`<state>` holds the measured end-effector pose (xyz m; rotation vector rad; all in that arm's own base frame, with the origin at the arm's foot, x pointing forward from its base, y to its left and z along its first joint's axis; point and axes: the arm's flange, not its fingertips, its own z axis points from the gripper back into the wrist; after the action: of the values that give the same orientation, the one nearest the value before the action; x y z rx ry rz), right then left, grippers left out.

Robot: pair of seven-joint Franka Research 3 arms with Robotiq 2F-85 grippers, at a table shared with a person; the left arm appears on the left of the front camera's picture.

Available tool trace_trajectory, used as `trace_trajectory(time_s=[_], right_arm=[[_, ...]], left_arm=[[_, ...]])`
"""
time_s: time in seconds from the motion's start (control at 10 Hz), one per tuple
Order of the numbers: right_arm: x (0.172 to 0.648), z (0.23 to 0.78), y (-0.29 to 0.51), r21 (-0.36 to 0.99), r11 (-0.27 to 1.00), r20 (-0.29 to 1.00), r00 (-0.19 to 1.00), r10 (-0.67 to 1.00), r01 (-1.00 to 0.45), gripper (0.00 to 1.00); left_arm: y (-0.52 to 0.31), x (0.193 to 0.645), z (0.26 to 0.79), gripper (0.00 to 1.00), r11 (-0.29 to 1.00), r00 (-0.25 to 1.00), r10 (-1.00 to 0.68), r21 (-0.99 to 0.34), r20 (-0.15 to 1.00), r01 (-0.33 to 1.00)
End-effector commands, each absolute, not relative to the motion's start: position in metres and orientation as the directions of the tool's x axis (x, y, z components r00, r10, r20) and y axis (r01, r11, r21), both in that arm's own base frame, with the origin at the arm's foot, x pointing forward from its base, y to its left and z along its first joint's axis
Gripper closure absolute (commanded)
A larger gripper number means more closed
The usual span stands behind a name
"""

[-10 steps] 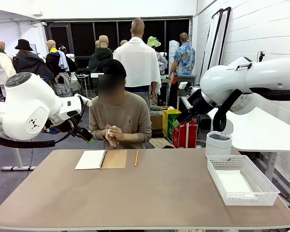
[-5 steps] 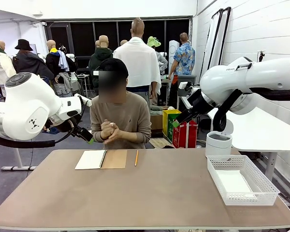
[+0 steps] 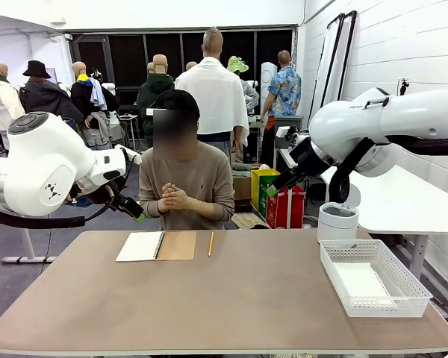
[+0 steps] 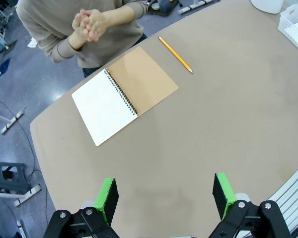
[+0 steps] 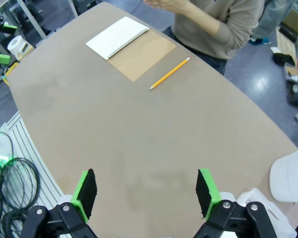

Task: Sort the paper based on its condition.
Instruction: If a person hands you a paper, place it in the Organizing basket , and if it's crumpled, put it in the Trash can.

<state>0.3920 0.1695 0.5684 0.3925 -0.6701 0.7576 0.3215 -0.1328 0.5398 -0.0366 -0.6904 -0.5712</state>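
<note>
Both grippers, left gripper (image 4: pixel 165 196) and right gripper (image 5: pixel 145 193), hung spread wide and empty above the table (image 3: pixel 231 298). The person's hands (image 3: pixel 175 198) were clasped together at the far edge; any paper inside them I could not tell. A sheet (image 3: pixel 362 282) lay in the basket (image 3: pixel 373 277), near right.

The person's hands (image 3: pixel 176 199), which a second ago press a small white piece of paper between them near the chest, are now clasped together with interlaced fingers and no white visible between the palms.
</note>
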Motion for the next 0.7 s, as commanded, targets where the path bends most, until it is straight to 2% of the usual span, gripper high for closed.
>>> trace_trajectory(time_s=[0.0,0.6], right_arm=[[0.392,0.5699,0.1695,0.095,0.668,0.677,0.539,0.5,-0.738,0.0],[0.392,0.5699,0.1695,0.095,0.668,0.677,0.539,0.5,-0.738,0.0]], left_arm=[[-0.1316,0.3212,0.5394,0.0,0.848,0.626,-0.483,0.149,0.612,0.509],[-0.1316,0.3212,0.5394,0.0,0.848,0.626,-0.483,0.149,0.612,0.509]])
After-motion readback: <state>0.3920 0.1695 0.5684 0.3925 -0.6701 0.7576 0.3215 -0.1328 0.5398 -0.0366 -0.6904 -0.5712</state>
